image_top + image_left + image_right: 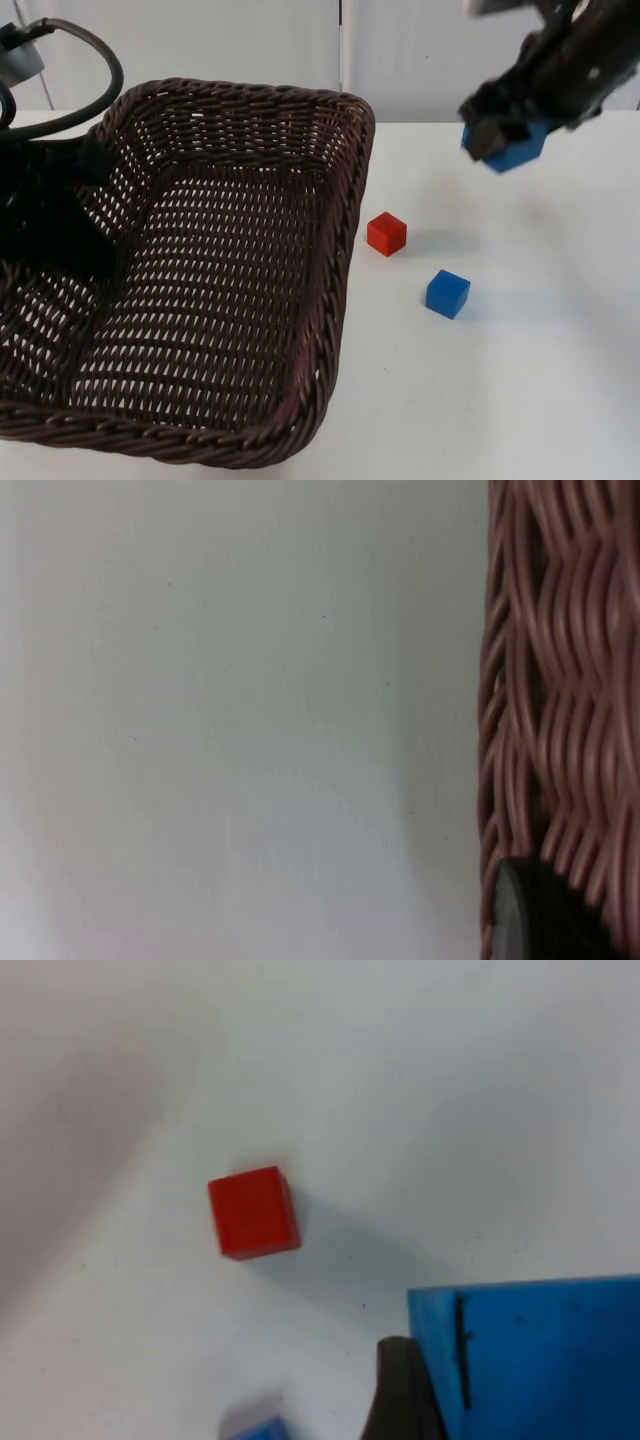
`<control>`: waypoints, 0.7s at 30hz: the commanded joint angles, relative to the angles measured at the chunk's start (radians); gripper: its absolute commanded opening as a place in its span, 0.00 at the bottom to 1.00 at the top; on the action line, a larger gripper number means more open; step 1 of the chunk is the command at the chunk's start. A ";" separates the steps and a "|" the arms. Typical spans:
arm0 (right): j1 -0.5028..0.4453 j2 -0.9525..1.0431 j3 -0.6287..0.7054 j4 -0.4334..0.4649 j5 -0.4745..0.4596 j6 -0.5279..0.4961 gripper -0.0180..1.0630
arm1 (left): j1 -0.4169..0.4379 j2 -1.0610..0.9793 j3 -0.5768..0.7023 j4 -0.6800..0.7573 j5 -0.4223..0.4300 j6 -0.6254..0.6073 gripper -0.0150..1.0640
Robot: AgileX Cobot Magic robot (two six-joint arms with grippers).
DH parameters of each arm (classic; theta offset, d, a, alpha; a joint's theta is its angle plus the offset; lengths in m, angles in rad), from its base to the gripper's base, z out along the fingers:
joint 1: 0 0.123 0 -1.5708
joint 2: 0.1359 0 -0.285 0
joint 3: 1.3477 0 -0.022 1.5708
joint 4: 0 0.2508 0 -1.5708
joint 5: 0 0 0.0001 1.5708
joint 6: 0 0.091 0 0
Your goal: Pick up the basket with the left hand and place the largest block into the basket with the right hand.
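Carrying entry: right end effector (505, 140), fingers clamped on the big blue block (515, 148), raised above the worktop (540, 390) near its far right side.

Basket (345, 250): dark brown wicker, rectangular, deep-walled, open weave, nothing visible inside. Held at its left rim by the left end effector (75, 175); the fingers appeared to be closed on the rim, one black fingertip (530, 915) lying against the weave in the left wrist view. Basket seemingly flat on the worktop.

Governing relation: basket lay to the left of the held block and lower, its near-right rim well apart from the right end effector; a leftward carry over that rim looked to be the remaining move.

Block, held: bright blue, flat-faced, clearly larger than the others.

Left on worktop: red block (386, 233) just beside the basket's right wall; small blue block (447, 293) near it, apart.
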 commanded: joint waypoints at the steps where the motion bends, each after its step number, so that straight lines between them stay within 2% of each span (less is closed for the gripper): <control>1: 0.001 -0.048 -0.007 -0.006 0.036 0.000 0.01 | -0.001 -0.016 0.002 -0.020 0.005 -0.003 0.01; 11: 0.001 -0.224 -0.007 -0.006 0.195 0.000 0.01 | -0.001 -0.016 0.002 -0.018 0.005 0.003 0.01; 21: 0.001 -0.290 -0.007 -0.006 0.250 0.000 0.01 | -0.001 -0.016 0.002 -0.016 0.005 0.003 0.01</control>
